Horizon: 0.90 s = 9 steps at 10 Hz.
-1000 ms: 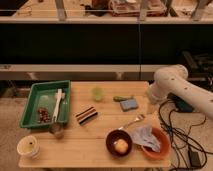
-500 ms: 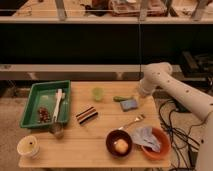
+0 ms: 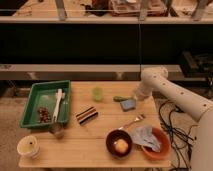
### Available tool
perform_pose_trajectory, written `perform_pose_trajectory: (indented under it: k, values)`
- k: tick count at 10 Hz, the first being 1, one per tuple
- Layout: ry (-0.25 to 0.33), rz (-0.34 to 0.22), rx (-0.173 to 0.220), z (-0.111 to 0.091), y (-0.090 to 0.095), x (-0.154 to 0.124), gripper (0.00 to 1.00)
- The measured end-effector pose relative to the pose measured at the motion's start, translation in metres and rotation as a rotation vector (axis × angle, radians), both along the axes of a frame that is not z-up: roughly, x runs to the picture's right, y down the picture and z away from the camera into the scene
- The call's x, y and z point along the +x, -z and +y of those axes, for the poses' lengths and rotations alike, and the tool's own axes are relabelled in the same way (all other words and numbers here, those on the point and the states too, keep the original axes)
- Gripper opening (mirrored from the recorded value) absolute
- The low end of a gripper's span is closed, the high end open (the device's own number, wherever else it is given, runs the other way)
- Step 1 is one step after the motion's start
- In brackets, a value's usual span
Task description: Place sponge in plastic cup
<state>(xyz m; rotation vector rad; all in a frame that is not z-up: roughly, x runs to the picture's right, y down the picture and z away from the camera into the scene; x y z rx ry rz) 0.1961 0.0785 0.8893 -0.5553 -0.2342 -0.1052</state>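
At the far left of the wooden table (image 3: 82,150) sits the green rectangular plastic tray (image 3: 35,97), which I don't need. Nearer the middle stands the small translucent green plastic cup (image 3: 97,93), upright, my target. To its right and apart from it, the flat blue rectangular sponge (image 3: 128,104) lies on the tabletop. A small green object (image 3: 119,98) is at its left edge, and I cannot make out what it is. My gripper (image 3: 136,96) hangs just over the sponge's right side, close to it.

I judge this to be the reach-and-grasp step, since the sponge is not lifted yet. Next I need to settle squarely on the sponge and take hold without dragging the green piece. Then I lift it and carry it left to the cup's mouth. Whether my gripper is released or clenched I cannot tell.

My white arm (image 3: 175,97) comes in from the right, bent at a high elbow, with the wrist turned down toward the sponge.
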Motion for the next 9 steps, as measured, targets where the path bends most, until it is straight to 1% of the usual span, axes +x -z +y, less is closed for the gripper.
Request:
perform_pose_trajectory:
  k: [3, 5, 9]
  values:
    - [0.005, 0.011, 0.004, 0.004, -0.013, 0.003, 0.63]
    - [0.001, 0.032, 0.007, 0.004, -0.023, 0.006, 0.63]
    - [-0.01, 0.07, 0.01, 0.005, -0.036, 0.016, 0.63]
